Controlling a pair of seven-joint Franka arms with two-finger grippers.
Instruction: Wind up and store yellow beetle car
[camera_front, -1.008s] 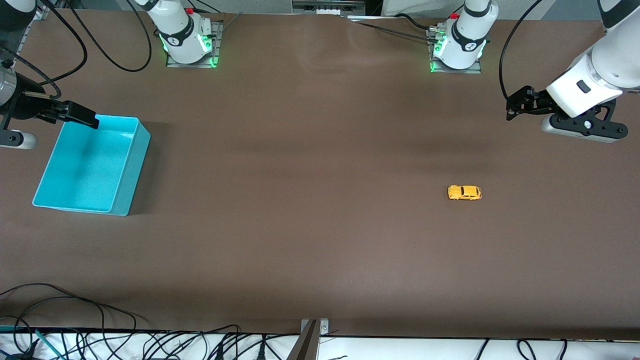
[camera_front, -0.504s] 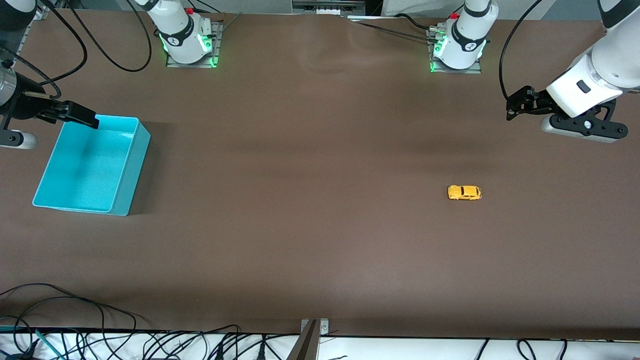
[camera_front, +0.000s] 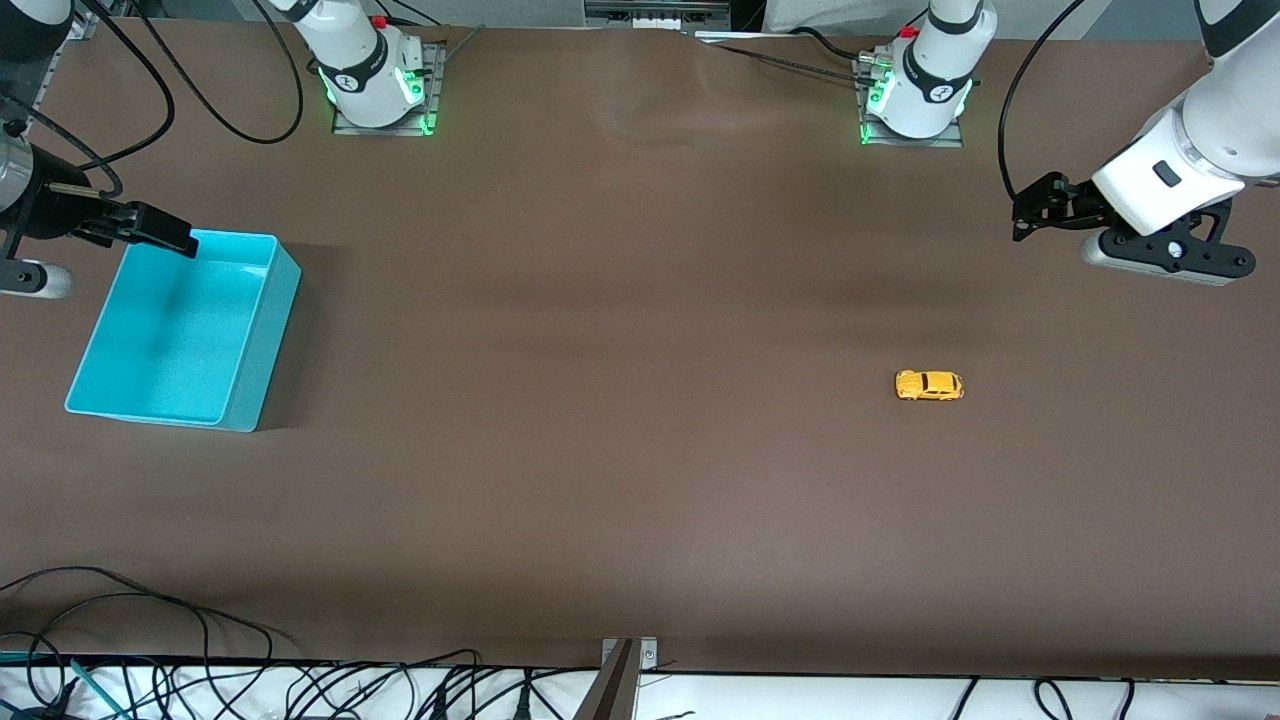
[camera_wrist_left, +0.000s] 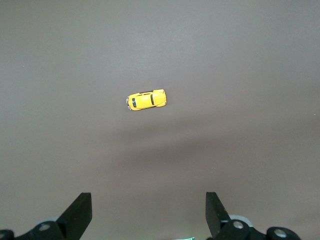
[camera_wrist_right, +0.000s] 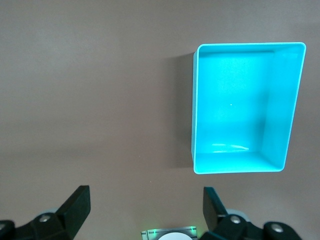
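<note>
Yellow-orange body: the yellow beetle car (camera_front: 929, 385) sits on its wheels on the bare brown table (camera_front: 620, 450), toward the left arm's end, untouched by either arm.
Car's long axis: it runs along the table's length, from one arm's end toward the other; in the left wrist view the car (camera_wrist_left: 146, 99) lies crosswise to the line of approach, its flanks facing toward and away from the camera.
Way from the jaws: the car lies ahead of the left gripper (camera_wrist_left: 148, 215), roughly centred between its two fingertips (camera_wrist_left: 80, 210) but well apart from them.
Left gripper: it hangs in the air over the table near the left arm's edge (camera_front: 1040, 205), jaws spread wide, holding nothing.
Nearer arm: the left one, by a large margin; I judge the pickup falls to it.
Coming move: likely a reach out and down over the car, the fingers taking its flanks so that the wheels stay free for winding.
Turquoise bin (camera_front: 185, 328): empty, at the right arm's end of the table, well apart from the car.
Right gripper (camera_front: 155, 228): it waits over the bin's rim, jaws spread wide and empty (camera_wrist_right: 145, 212).
</note>
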